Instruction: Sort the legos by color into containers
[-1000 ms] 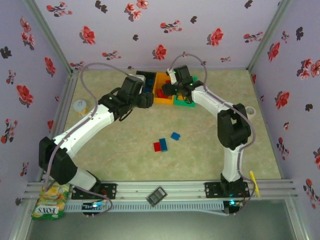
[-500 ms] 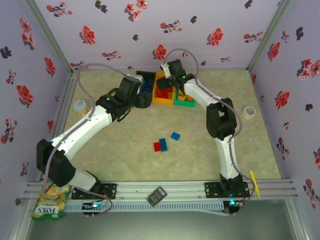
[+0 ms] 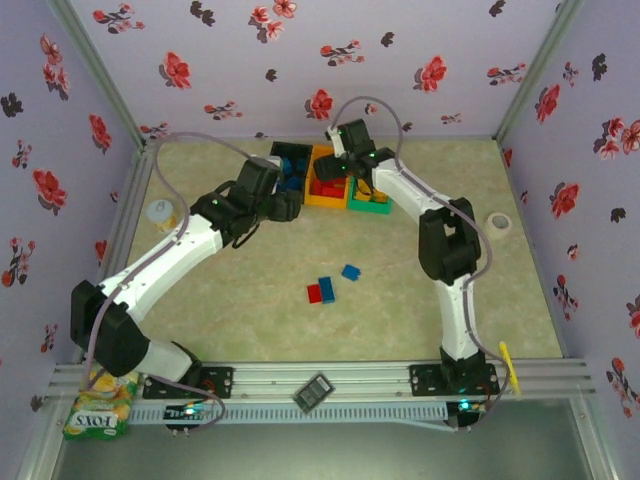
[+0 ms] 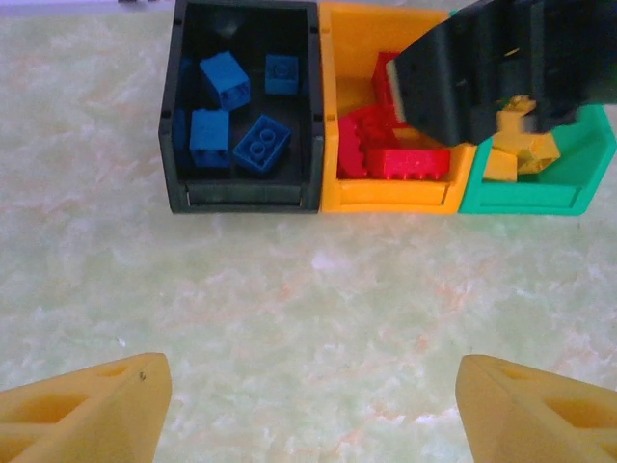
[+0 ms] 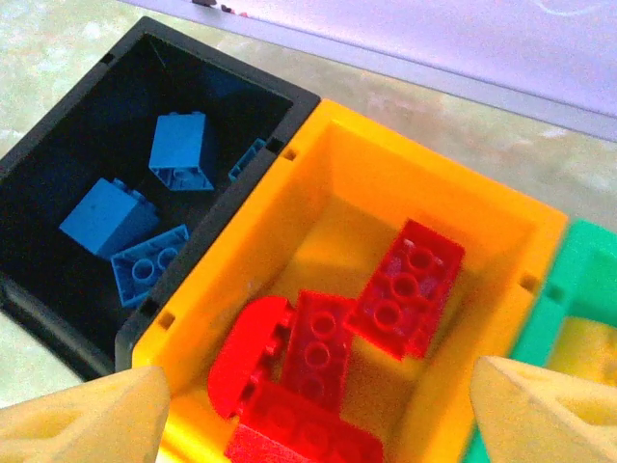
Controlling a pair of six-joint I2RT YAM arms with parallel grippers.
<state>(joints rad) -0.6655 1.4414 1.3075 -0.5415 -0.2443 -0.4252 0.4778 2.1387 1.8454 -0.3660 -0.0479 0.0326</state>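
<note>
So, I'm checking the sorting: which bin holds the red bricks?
The orange bin, middle of the row, holds the red bricks. The black bin has blue bricks, the green bin yellow bricks.

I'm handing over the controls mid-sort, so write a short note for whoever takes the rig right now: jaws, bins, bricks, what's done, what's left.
Left gripper: jaws open, empty, facing the bins from the near side.
Right gripper: jaws open, empty, above the orange bin.
Done: the black bin holds blue bricks, the orange bin holds red bricks, and the green bin holds yellow bricks.
Left: three bricks lie loose mid-table. A loose red brick and a loose blue brick lie side by side, and a second blue brick lies just beyond them.
</note>
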